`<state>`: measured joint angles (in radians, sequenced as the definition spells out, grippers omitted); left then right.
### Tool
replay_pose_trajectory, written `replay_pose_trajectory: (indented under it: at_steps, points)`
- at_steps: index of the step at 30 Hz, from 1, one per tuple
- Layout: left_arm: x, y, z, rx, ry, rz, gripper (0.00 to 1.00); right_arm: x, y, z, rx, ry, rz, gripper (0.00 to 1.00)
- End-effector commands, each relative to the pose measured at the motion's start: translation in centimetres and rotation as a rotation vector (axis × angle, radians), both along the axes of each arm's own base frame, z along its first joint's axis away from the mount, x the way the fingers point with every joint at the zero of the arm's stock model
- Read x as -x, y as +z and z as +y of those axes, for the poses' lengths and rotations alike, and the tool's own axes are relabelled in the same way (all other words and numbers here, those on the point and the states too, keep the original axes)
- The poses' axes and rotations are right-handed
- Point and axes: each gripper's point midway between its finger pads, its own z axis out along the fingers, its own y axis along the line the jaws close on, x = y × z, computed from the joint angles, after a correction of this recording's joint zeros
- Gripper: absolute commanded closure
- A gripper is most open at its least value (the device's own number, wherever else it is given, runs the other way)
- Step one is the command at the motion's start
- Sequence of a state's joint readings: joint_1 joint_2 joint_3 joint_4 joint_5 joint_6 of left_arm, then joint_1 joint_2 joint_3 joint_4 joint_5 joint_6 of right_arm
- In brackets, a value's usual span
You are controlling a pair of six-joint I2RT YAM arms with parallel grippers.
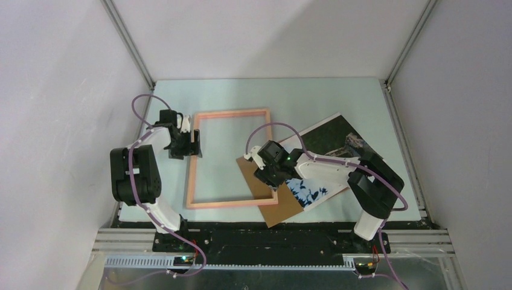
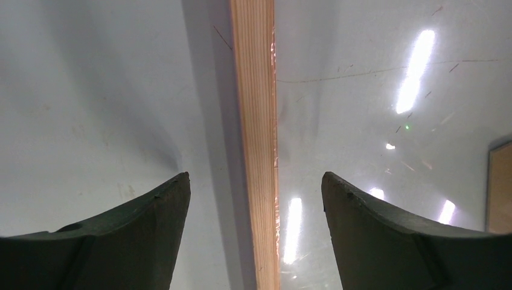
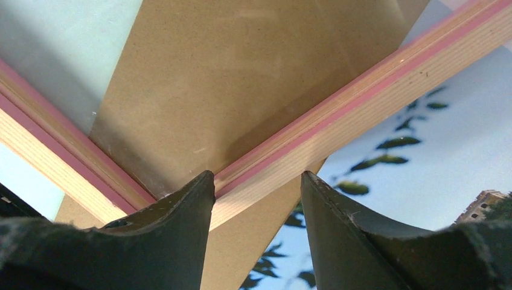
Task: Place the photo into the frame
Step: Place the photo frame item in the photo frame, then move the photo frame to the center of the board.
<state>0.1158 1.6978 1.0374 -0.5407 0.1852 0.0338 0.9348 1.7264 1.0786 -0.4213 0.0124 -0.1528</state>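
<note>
The left gripper (image 2: 256,181) holds its fingers spread astride the left rail of the salmon-pink frame (image 1: 232,113), which lies flat left of the tabletop's (image 1: 326,96) middle, while the right gripper's (image 3: 258,176) fingers flank the frame's near right corner above the brown backing board (image 1: 284,208), pinching or not I cannot tell, and the photo (image 1: 326,136) lies askew toward the right edge.

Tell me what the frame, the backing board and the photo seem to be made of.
The frame looks like pale wood: straight grain on its rail, with a salmon-pink painted face. The backing board seems to be brown fibreboard or stiff card, matte and finely speckled. The photo is probably printed paper, thin and flat; its sheen is hard to judge.
</note>
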Motion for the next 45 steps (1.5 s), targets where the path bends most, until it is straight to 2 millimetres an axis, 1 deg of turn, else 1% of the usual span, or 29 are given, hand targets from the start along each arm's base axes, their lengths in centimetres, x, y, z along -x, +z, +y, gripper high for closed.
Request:
replay_pose_trajectory:
  at_steps: [1,4,5,6,7,8,9,10,11,12,16,19,24,26,27,28,29,30,31,32,34,35,38,42,44,45]
  points:
    - [-0.2,1.1,0.7,-0.024,0.010,-0.044,0.15,-1.0,1.9,-0.6,-0.016,-0.017,-0.054,0.41]
    - [-0.2,1.0,0.8,-0.029,0.011,-0.039,0.17,-2.0,2.9,-0.8,-0.067,-0.063,-0.028,0.41]
    - [-0.2,1.0,0.9,-0.031,0.012,-0.039,0.17,-2.0,3.4,-0.5,-0.096,-0.061,-0.012,0.41]
    - [-0.2,1.0,0.9,-0.031,0.012,-0.039,0.19,-2.6,3.9,-0.6,-0.117,-0.082,-0.010,0.41]
    - [-0.2,1.0,0.8,-0.030,0.012,-0.039,0.19,-2.7,4.4,-0.5,-0.140,-0.081,0.001,0.41]
    - [-0.2,0.9,0.8,-0.029,0.012,-0.038,0.22,-3.3,5.0,-0.7,-0.161,-0.100,0.001,0.41]
    - [-0.2,0.8,0.9,-0.029,0.012,-0.035,0.25,-3.4,5.3,-0.6,-0.182,-0.100,0.012,0.41]
    - [-0.2,0.8,0.8,-0.025,0.011,-0.035,0.27,-4.1,5.9,-0.9,-0.202,-0.120,0.011,0.41]
    - [-0.3,0.8,0.8,-0.023,0.011,-0.034,0.31,-4.2,6.1,-0.9,-0.219,-0.122,0.020,0.41]
    - [-0.4,0.9,0.6,-0.016,0.010,-0.036,0.32,-4.8,6.6,-1.2,-0.236,-0.138,0.016,0.41]
    - [-0.7,0.8,0.4,0.000,0.008,-0.036,0.42,-6.3,7.7,-2.1,-0.262,-0.173,-0.018,0.41]
    - [-0.9,0.6,0.3,0.006,0.005,-0.031,0.49,-7.2,8.1,-3.0,-0.267,-0.200,-0.035,0.41]
    - [-1.7,0.5,0.4,0.009,0.011,-0.030,0.57,-8.2,8.2,-4.3,-0.262,-0.237,-0.046,0.42]
    - [-2.0,0.3,0.5,0.011,0.018,-0.025,0.64,-8.8,8.1,-5.1,-0.267,-0.262,-0.050,0.42]
    - [-2.3,0.4,0.5,0.013,0.020,-0.029,0.65,-9.2,8.2,-5.6,-0.272,-0.278,-0.053,0.42]
    - [-2.4,0.3,0.6,0.016,0.028,-0.024,0.69,-9.3,8.2,-5.7,-0.279,-0.281,-0.049,0.42]
    - [-2.8,0.4,0.6,0.020,0.035,-0.030,0.71,-9.7,8.1,-6.3,-0.282,-0.298,-0.049,0.42]
    - [-2.9,0.2,0.8,0.021,0.041,-0.025,0.77,-9.7,8.0,-6.5,-0.289,-0.299,-0.041,0.42]
    - [-3.3,0.4,1.0,0.021,0.043,-0.033,0.81,-10.0,7.8,-6.9,-0.293,-0.308,-0.032,0.42]
    - [-3.4,0.2,1.1,0.028,0.061,-0.025,0.90,-10.1,7.7,-7.1,-0.293,-0.312,-0.028,0.42]
    - [-4.0,0.4,1.4,0.038,0.090,-0.030,0.99,-10.4,7.2,-7.8,-0.287,-0.327,-0.018,0.41]
    - [-4.4,0.6,1.7,0.041,0.105,-0.038,0.99,-10.6,6.7,-8.2,-0.279,-0.337,-0.011,0.42]
    - [-5.1,0.5,2.4,0.036,0.126,-0.037,1.00,-11.2,6.0,-9.3,-0.263,-0.364,-0.003,0.41]
    - [-5.8,0.4,3.5,0.032,0.160,-0.041,1.00,-11.8,6.0,-10.8,-0.254,-0.397,-0.010,0.41]
    - [-6.6,0.8,4.3,0.024,0.172,-0.058,1.00,-12.0,6.0,-11.5,-0.250,-0.409,-0.010,0.41]
    - [-6.8,0.7,4.5,0.021,0.173,-0.057,1.00,-12.0,6.1,-11.7,-0.250,-0.412,-0.009,0.41]
